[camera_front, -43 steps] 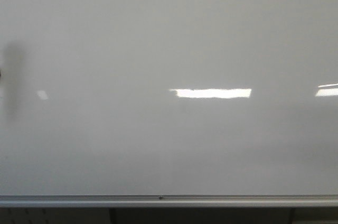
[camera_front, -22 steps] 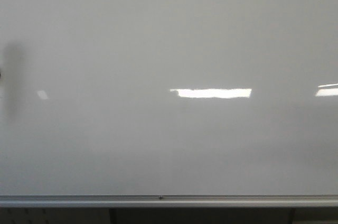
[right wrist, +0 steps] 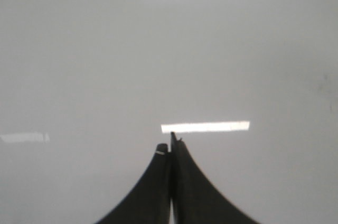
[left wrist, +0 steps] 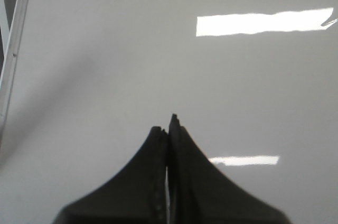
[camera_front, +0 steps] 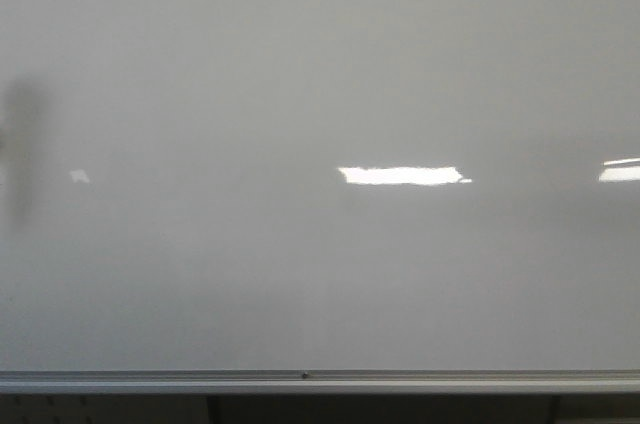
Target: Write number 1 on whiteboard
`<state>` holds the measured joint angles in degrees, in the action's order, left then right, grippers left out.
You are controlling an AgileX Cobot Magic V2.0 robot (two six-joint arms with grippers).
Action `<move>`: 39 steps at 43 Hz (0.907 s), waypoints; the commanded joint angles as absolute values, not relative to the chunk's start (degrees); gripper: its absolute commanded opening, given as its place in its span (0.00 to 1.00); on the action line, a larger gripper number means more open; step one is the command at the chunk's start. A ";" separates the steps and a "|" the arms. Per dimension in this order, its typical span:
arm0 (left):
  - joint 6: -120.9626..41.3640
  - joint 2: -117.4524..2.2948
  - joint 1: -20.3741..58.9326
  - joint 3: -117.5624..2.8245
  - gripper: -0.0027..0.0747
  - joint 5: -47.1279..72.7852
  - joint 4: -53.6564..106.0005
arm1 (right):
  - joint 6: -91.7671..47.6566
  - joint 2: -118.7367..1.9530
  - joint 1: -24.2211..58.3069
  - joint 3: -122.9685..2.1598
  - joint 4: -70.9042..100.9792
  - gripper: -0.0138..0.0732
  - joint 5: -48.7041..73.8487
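The whiteboard (camera_front: pixel 320 84) fills the front view, glossy white-grey, with a silver rail (camera_front: pixel 300 380) along its lower edge. No black stroke of a number 1 shows on it in any view. Neither arm shows in the front view. In the left wrist view my left gripper (left wrist: pixel 168 128) is shut with nothing between its jaws, over the bare board (left wrist: pixel 132 49). In the right wrist view my right gripper (right wrist: pixel 170 149) is shut and empty, over the bare board (right wrist: pixel 105 65). No marker is in view.
Bright rectangular light reflections (camera_front: pixel 400 175) lie on the board. A blurred dark vertical shadow (camera_front: pixel 20 149) stands at the far left. The board's metal frame edge (left wrist: pixel 13 49) shows in the left wrist view. Dark space lies under the rail.
The central light reflection has become shorter and shifted slightly right. The dark shadow at the left edge has stayed in place.
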<state>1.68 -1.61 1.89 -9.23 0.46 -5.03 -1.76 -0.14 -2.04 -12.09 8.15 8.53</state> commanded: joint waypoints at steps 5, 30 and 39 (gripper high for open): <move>2.11 -14.27 2.04 -20.56 0.01 5.57 -9.06 | -1.80 -12.03 -2.02 -26.33 8.60 0.03 7.90; 2.11 -27.01 2.04 -22.49 0.63 4.96 -8.94 | -1.80 -24.42 -2.02 -31.40 9.00 0.46 10.78; 2.11 -27.24 2.04 -22.49 0.87 4.46 -5.99 | -1.80 -24.42 -2.02 -31.40 9.00 0.74 11.03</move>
<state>1.68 -26.45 1.89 -20.75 8.81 -8.14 -1.76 -23.76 -2.04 -29.28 8.53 15.28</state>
